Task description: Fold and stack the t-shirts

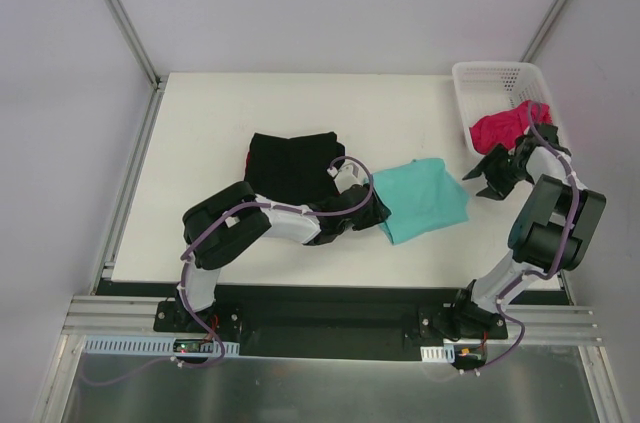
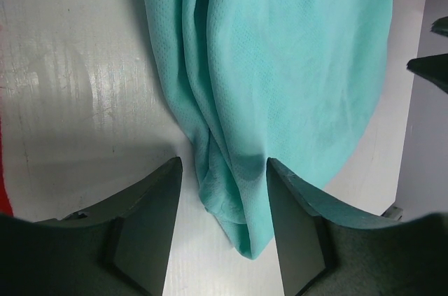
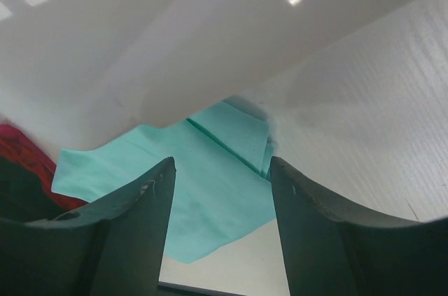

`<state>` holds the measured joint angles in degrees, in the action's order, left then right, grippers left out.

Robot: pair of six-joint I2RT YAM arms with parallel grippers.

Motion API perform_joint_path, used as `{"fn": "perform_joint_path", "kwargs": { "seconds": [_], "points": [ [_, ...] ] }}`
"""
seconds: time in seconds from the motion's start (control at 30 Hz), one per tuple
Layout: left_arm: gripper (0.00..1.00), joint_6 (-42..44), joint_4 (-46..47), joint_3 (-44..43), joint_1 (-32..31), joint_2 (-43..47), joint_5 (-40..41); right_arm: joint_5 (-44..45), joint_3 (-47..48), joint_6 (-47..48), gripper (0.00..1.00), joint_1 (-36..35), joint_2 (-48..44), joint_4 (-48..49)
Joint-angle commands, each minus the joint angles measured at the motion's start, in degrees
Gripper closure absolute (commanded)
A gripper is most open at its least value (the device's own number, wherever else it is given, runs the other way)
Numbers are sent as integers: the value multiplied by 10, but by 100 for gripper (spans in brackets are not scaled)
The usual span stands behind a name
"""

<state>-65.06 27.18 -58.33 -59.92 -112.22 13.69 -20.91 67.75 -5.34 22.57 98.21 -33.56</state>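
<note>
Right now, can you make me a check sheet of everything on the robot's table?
Surface: white table, a bit scuffed.
Job's things: black shirt folded on a red shirt; teal shirt rumpled beside them; pink shirt in the basket.
Clutter: white basket, far right corner.
Grippers: left gripper open, straddling the teal shirt's edge; right gripper open, empty.
Cables: purple cables along both arms.
Surroundings: grey walls, metal rails.
</note>
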Motion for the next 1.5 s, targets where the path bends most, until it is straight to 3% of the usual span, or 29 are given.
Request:
{"fn": "perform_joint_path", "kwargs": {
  "seconds": [0.0, 0.57, 0.97, 1.03, 1.13, 1.17, 1.2, 1.3, 1.47],
  "points": [
    [49, 10, 14, 6, 2, 27, -3, -7, -31, 2, 40, -6, -21, 26],
    [49, 27, 6, 33, 2, 72, 8, 22, -93, 15, 43, -45, -60, 54],
    [49, 160, -251, -79, 2, 126, 61, 224, -73, 46, 45, -110, -197, -37],
    [48, 185, -294, -105, 2, 142, 70, 261, -71, 46, 50, -116, -210, -48],
    [48, 208, -389, -150, 5, 161, 73, 290, -73, 39, 78, -128, -210, -62],
    [48, 214, -409, -159, 6, 164, 74, 292, -75, 32, 94, -134, -208, -61],
    [48, 219, -452, -171, 5, 172, 74, 301, -81, 28, 99, -138, -208, -62],
    [48, 237, -546, -231, 13, 170, 57, 327, -89, 15, 99, -146, -204, -65],
    [48, 247, -607, -282, 13, 195, 31, 361, -89, -2, 99, -147, -176, -69]
  ]
}}
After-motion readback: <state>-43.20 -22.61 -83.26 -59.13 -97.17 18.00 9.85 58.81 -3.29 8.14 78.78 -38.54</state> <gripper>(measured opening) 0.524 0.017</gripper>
